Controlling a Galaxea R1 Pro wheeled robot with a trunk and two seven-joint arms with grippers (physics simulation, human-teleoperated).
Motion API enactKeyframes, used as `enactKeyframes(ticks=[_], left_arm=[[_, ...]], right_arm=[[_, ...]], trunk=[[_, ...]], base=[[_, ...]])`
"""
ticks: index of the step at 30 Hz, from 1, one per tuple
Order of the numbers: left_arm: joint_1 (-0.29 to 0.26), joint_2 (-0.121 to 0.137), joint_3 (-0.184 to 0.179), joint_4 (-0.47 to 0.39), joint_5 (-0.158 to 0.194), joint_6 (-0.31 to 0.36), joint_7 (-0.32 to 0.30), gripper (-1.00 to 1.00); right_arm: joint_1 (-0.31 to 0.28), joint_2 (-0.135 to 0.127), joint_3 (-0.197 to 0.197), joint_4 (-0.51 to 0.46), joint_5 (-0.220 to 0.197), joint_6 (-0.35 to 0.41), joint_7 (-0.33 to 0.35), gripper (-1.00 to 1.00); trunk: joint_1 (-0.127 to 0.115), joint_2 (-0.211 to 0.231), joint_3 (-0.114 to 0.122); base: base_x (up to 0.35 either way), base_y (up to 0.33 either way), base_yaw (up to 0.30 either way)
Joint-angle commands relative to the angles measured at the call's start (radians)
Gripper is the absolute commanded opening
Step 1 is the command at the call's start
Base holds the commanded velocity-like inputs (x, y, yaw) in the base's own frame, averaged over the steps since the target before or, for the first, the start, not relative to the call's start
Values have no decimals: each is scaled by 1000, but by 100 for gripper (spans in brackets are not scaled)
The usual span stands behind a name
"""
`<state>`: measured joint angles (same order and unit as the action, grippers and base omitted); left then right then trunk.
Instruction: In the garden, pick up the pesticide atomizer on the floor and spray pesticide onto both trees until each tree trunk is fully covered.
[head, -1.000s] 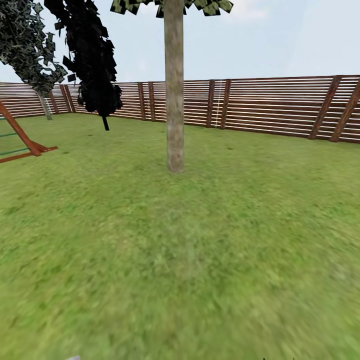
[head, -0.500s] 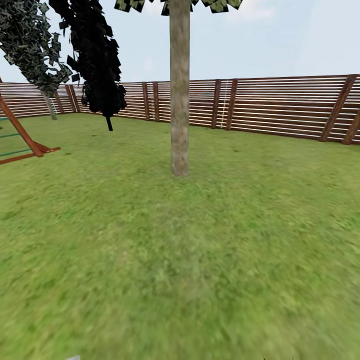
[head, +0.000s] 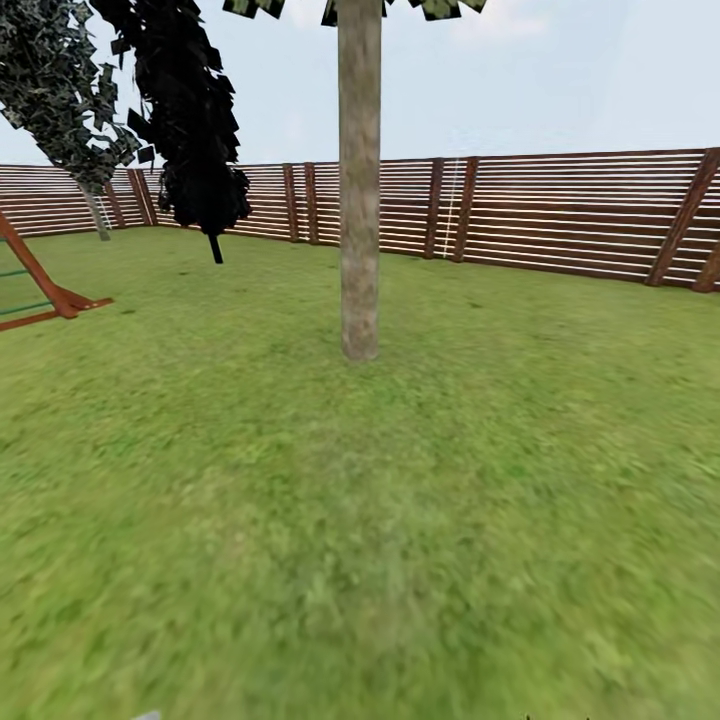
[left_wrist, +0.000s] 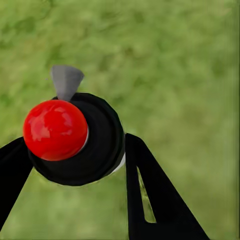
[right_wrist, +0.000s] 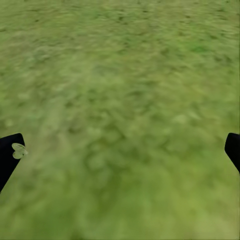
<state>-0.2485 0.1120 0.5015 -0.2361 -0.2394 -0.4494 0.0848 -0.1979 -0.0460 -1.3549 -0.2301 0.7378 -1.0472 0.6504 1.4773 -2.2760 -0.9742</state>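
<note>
A thick grey-beige tree trunk (head: 359, 190) stands on green lawn (head: 400, 500) before a slatted wooden fence (head: 560, 215). Left gripper (left_wrist: 75, 150) grasps the red-capped pesticide atomizer (left_wrist: 75, 137); right gripper (right_wrist: 120, 150) spread wide over the lawn.

The lawn (head: 420, 520) carries a tree trunk (head: 359, 200) at 12 o'clock and a red frame (head: 45, 290) at 10 o'clock.

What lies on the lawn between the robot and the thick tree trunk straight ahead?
In the head view, bare green grass runs up to the tree trunk; nothing stands on that stretch. The fence is behind the trunk.
</note>
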Motion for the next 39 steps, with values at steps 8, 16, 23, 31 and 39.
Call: enactKeyframes(ticks=[8, 16, 23, 31, 39], left_arm=[[0, 0, 0, 0, 0, 0, 0, -100], [0, 0, 0, 0, 0, 0, 0, -100], [0, 0, 0, 0, 0, 0, 0, -100], [0, 0, 0, 0, -1, 0, 0, -100], [0, 0, 0, 0, -1, 0, 0, -100]], right_arm=[[0, 0, 0, 0, 0, 0, 0, 100], [0, 0, 0, 0, 0, 0, 0, 100], [0, 0, 0, 0, 0, 0, 0, 100], [0, 0, 0, 0, 0, 0, 0, 100], [0, 0, 0, 0, 0, 0, 0, 100]], trunk=[[0, 0, 0], [0, 0, 0], [0, 0, 0], [0, 0, 0], [0, 0, 0]], base=[[338, 0, 0], [338, 0, 0], [338, 0, 0], [337, 0, 0], [338, 0, 0]])
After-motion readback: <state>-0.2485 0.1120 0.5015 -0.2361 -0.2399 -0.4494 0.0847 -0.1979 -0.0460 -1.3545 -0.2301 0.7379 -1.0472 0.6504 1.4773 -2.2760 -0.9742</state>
